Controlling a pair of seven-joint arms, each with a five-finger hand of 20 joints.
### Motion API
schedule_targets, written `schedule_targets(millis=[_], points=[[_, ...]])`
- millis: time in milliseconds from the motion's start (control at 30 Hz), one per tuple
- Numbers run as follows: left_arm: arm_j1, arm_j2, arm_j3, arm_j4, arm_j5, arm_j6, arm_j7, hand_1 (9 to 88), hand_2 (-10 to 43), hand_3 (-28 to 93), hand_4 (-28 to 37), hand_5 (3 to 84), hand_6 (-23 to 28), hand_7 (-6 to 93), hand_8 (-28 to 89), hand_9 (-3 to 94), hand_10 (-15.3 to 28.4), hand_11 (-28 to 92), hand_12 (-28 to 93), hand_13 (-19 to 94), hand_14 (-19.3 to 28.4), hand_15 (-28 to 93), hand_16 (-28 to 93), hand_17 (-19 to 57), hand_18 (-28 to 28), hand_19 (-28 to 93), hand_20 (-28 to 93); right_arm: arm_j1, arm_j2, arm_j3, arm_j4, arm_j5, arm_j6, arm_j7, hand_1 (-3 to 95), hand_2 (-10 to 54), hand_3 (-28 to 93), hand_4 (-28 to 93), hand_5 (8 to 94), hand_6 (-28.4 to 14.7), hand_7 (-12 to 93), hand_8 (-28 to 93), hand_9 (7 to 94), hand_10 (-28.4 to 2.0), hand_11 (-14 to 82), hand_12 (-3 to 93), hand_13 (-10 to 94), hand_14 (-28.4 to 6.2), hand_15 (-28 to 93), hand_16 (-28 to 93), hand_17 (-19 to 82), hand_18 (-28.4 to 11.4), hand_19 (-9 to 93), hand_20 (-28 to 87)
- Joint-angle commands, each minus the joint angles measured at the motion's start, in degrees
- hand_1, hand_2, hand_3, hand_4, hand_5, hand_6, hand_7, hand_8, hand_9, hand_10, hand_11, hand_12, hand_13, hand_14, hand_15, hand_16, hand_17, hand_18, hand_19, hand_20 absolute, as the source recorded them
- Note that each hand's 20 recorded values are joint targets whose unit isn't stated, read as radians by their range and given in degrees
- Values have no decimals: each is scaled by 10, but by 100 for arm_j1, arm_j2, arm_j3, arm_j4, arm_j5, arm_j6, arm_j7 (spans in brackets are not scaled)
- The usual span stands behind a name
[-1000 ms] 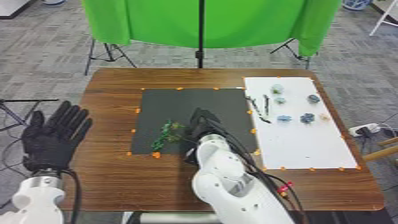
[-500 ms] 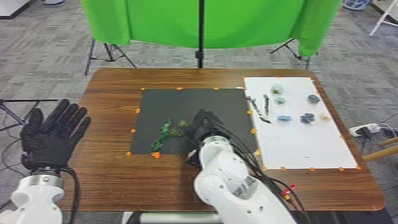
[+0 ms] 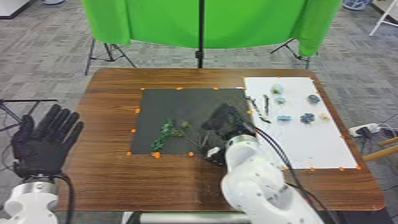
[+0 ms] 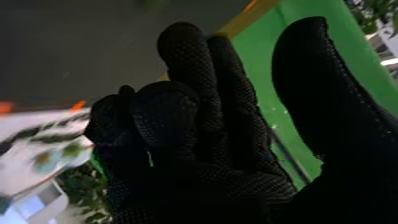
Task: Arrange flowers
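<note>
In the head view, my right hand (image 3: 227, 121) is over the right part of the black mat (image 3: 182, 100). My right hand (image 4: 213, 130) is partly closed in the right wrist view, with nothing between fingers and thumb. Green foliage (image 3: 164, 135) and a small stem with a dull bloom (image 3: 185, 125) lie on the mat, left of that hand. At the left edge stands my open left hand (image 3: 44, 142). On the white sheet (image 3: 311, 145) lie dark twigs (image 3: 266, 105), pale blooms (image 3: 277, 89), a blue flower (image 3: 284, 118) and a darker blue one (image 3: 307, 118).
Orange tape (image 3: 155, 155) marks the mat's edges on the brown table (image 3: 115, 180). A peach flower (image 3: 324, 117) and another dark blue one (image 3: 314, 99) sit near the sheet's right edge. A green cloth (image 3: 258, 25) hangs behind the table.
My right hand has moved to the right, away from the foliage, toward the white sheet. The small stem with the dull bloom stays on the mat. My left hand has shifted slightly left.
</note>
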Motion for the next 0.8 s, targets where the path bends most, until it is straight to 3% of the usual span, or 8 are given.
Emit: schedule_targets(millis=[33, 200, 333, 800], points=[[189, -80, 5, -7, -39, -43, 9, 277, 120, 689, -283, 510, 92, 96, -87, 459, 140, 175, 112, 399, 138, 284, -34, -35, 143, 347, 148, -235, 329, -193, -18, 385, -537, 26, 425, -79, 729, -229, 729, -70, 144, -100, 720, -205, 439, 272, 688, -157, 769, 309, 372, -284, 932, 439], [97, -85, 39, 5, -43, 39, -39, 278, 121, 688, -283, 509, 93, 95, -87, 459, 141, 176, 113, 399, 138, 285, -34, -35, 143, 348, 149, -150, 243, -419, 120, 312, -732, -37, 424, -74, 727, -226, 717, -74, 123, -104, 721, -207, 418, 270, 686, -158, 763, 313, 371, -284, 932, 432], [78, -77, 43, 16, -20, 15, -56, 278, 122, 686, -283, 509, 93, 95, -87, 459, 140, 177, 113, 398, 139, 286, -34, -35, 143, 349, 149, -148, 219, -519, 113, 371, -844, -73, 423, -73, 727, -226, 712, -76, 116, -102, 719, -207, 413, 270, 683, -158, 761, 314, 370, -284, 932, 427], [227, -148, -10, -33, -36, 7, -48, 278, 124, 685, -283, 510, 94, 98, -87, 459, 140, 179, 112, 398, 138, 288, -36, -35, 142, 350, 148, -229, 354, -86, -167, 481, -789, 45, 420, -65, 723, -224, 712, -77, 116, -97, 720, -207, 404, 267, 681, -159, 758, 313, 366, -284, 932, 419]])
